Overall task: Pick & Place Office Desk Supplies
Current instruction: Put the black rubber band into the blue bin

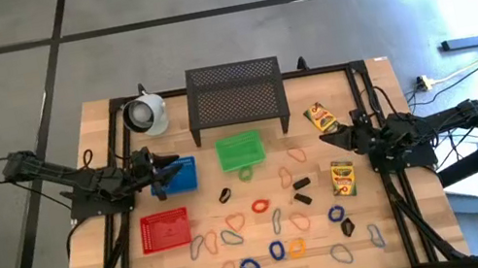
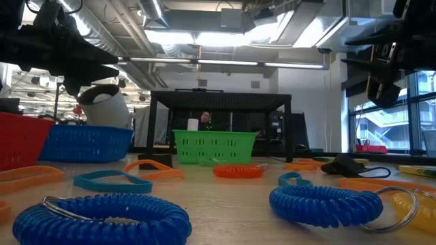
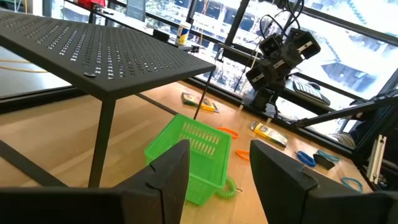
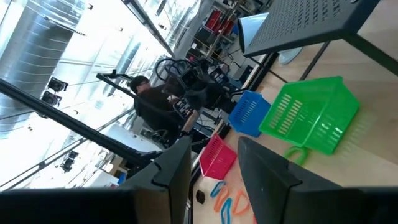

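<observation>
blue coiled loops up front; green basket beyond.

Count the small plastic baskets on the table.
3: the green basket in front of the black mesh stand, the blue basket under the left end effector, and the red basket nearer the front edge.

The black mesh stand blocks the table's far edge, the white cup beside it. A green basket, blue basket and red basket take the middle-left. Loops and clips crowd the near half. A black frame rail lies between the red basket and the table's left edge
</observation>
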